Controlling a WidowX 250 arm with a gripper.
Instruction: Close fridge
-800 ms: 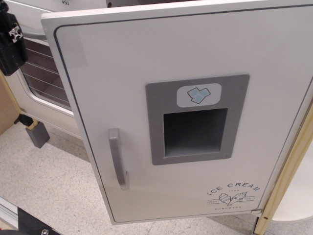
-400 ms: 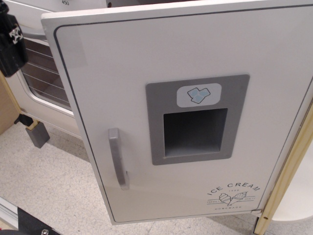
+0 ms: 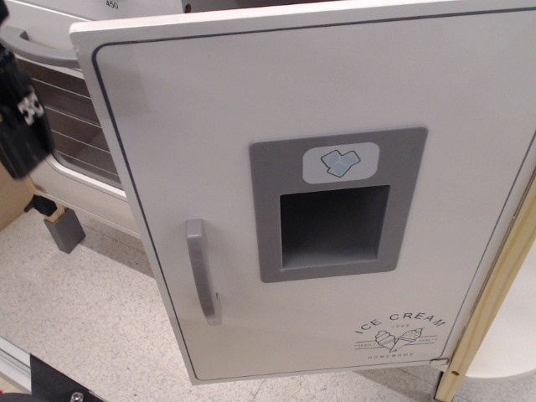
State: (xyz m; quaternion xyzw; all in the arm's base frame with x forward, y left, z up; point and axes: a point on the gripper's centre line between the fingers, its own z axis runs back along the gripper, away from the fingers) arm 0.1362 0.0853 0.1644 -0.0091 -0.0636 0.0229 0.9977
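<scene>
The white fridge door [image 3: 335, 84] fills most of the view. It stands swung open toward the camera, hinged on its right side. It has a grey vertical handle [image 3: 201, 272] at lower left, a grey ice-dispenser recess [image 3: 335, 226] with an ice-cube sticker [image 3: 340, 162], and an "ICE CREAM" print [image 3: 400, 332] at lower right. My gripper [image 3: 21, 117] is a black, blurred shape at the left edge, to the left of the door and apart from it. Most of it is cut off, so its jaws cannot be read.
Behind the fridge door at left is the windowed oven door [image 3: 79, 138] with a horizontal grey handle [image 3: 33, 50]. A small grey block [image 3: 65, 229] stands on the speckled floor [image 3: 84, 310]. A pale wooden frame edge [image 3: 494, 293] runs down the right side.
The gripper has moved down along the left edge, uncovering the oven's grey handle. The fridge door has not moved.
</scene>
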